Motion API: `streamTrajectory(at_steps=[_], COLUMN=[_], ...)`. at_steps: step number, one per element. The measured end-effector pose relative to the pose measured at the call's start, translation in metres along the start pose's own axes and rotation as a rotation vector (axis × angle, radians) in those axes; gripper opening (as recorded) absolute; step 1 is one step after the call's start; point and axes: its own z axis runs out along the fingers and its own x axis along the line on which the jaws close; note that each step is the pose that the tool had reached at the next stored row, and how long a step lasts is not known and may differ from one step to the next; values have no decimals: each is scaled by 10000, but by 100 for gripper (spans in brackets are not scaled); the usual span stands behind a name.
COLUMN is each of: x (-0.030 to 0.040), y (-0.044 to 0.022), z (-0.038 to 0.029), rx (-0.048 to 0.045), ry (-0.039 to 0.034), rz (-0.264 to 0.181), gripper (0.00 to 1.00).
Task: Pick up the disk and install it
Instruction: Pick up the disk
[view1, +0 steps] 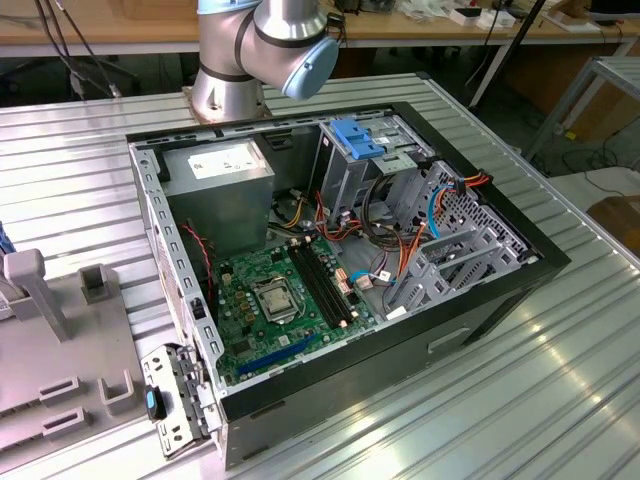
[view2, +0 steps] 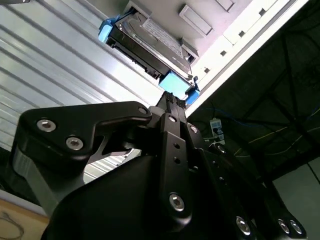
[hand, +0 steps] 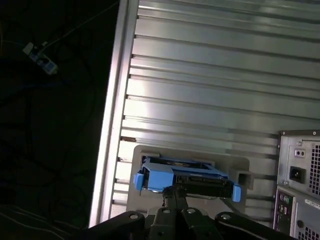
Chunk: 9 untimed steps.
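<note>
Disk (hand: 185, 176) sat in a grey holder plate (hand: 150, 152) on the ribbed metal table (hand: 225, 75), close to the table's edge. It was near the rear panel of the PC case (view1: 450, 340) but apart from it, so not installed yet. In both wrist views the gripper (hand: 175, 190) was at the disk's blue carrier or above it. It was shut, not spread, but whether it was clamped on the carrier's edge, or touching the carrier at all, could not be told. The holder probably kept the disk square and steady so one edge was offered for a grip. In the exterior view the case lay on its side in frame center, lid off, motherboard (view1: 280, 300) facing up. That was likely so the drive cage (view1: 365, 150), upper middle, could be reached from above. Arm base (view1: 250, 60) stood at top center, behind the case.
</note>
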Motion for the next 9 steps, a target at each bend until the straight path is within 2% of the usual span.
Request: streamTrajectory(at_steps=[1, 5, 9], x=[0, 0, 0], y=[0, 0, 0], z=[0, 0, 0], rx=[-6, -20, -52], ry=[12, 41, 103], rz=[-274, -913, -2314], gripper=[11, 11, 11])
